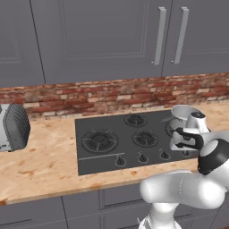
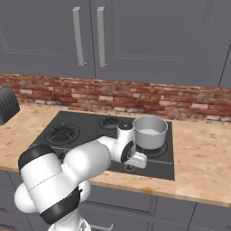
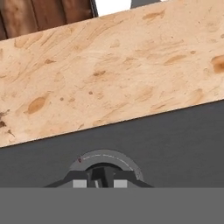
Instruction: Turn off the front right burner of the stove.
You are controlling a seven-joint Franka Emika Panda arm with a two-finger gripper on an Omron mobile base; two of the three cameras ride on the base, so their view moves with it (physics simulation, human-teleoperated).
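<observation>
Gripper [image 3: 96,183] is low at the front right edge of the stove [image 1: 89,161], fingertips [image 3: 79,183] close together on a small dark knob [image 3: 101,175] w/ a pale dial ring (clamped on it, as far as the hand view shows). Front right burner [image 2: 158,151] lies just beyond the hand, under a grey pot [image 2: 149,131]. Wooden counter [image 3: 113,70] stretches past the stove edge ahead.
</observation>
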